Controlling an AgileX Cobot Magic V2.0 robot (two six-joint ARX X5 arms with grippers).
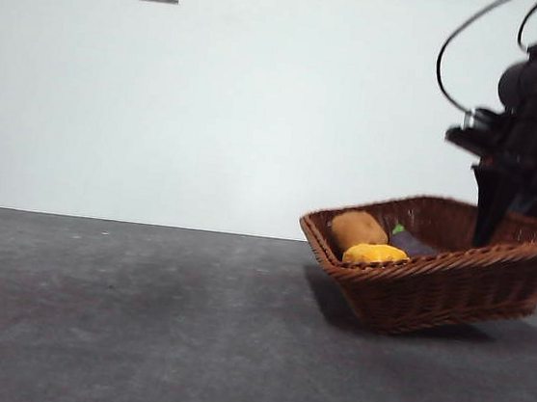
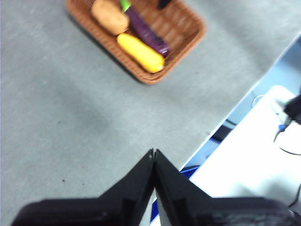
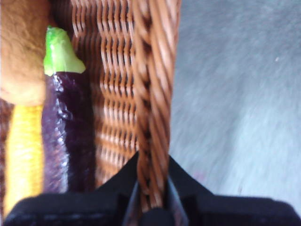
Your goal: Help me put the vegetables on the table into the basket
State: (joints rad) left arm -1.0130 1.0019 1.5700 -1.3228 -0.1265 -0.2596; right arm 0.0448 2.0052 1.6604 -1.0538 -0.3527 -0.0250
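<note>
Right wrist view: right pincer (image 3: 153, 197) clamped on basket (image 3: 153, 70) rim, basket tilted w/ veg inside; move it slow, level. Left pincer (image 2: 154, 157) clenched, idle.

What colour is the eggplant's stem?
Bright green stem, clearest in the right wrist view.
</note>
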